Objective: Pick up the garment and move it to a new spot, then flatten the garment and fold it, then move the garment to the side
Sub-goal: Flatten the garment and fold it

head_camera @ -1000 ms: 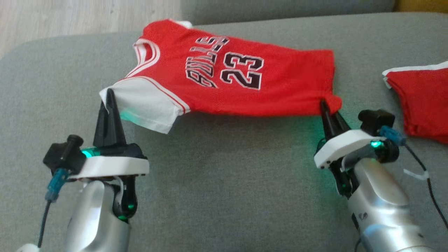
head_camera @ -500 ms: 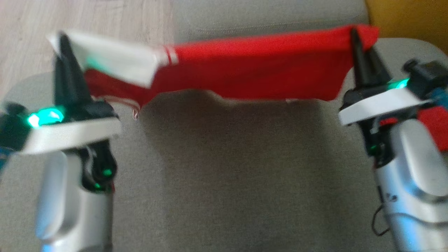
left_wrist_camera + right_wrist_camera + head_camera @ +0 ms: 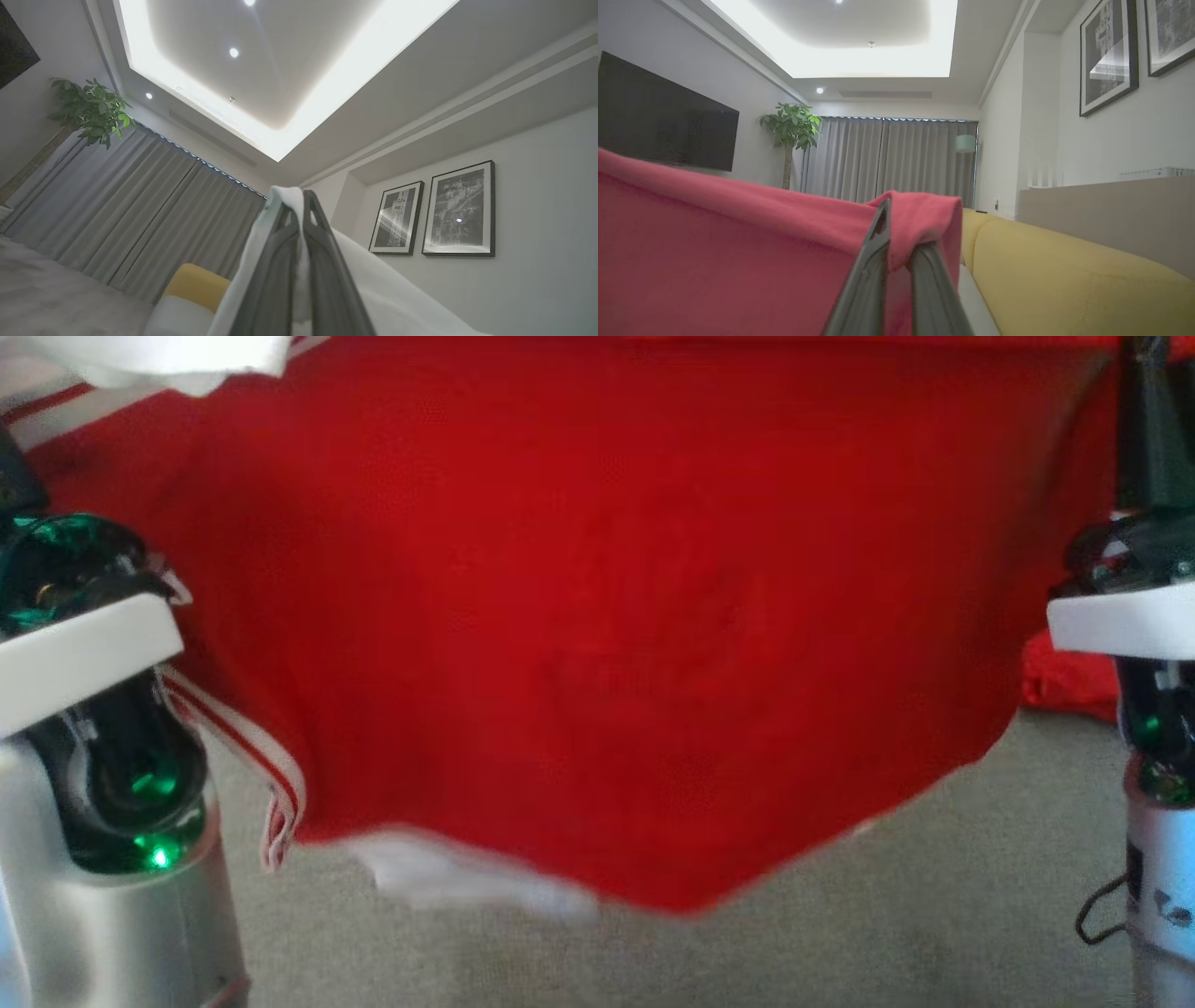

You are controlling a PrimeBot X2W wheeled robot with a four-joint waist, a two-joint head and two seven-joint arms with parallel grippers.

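— Now that the garment [image 3: 597,616] is off the grey seat [image 3: 934,933], where exactly is it?
— Hanging in the air as a red sheet between the two arms, close before the head camera. A second ago it lay spread near the far edge of the seat, printed front up. Its lowest point now dangles over the cushion, and I cannot tell whether it brushes it.
— Both holds intact?
— Yes. The left gripper [image 3: 295,210] is pinched tight on the white sleeve [image 3: 280,196], with cloth spilling down beside its fingers. The right gripper [image 3: 899,224] is clamped on the red hem corner, which folds over its tips. Those are the same two pinch points as when it lay flat.
— And the print?
— Not readable. Only plain red faces the head camera, so I take it the front hangs away from the robot.
— What does that mean for the task?
— The pick-up looks done, I'd judge, and the carry to a new spot is in hand. Flattening and folding are all to come.
— Anything to watch?
— A second red garment [image 3: 1064,681] lies by the seat's right edge, behind the right arm. The set-down should stay apart from it. The cloth also sags in the middle, so it may land creased.
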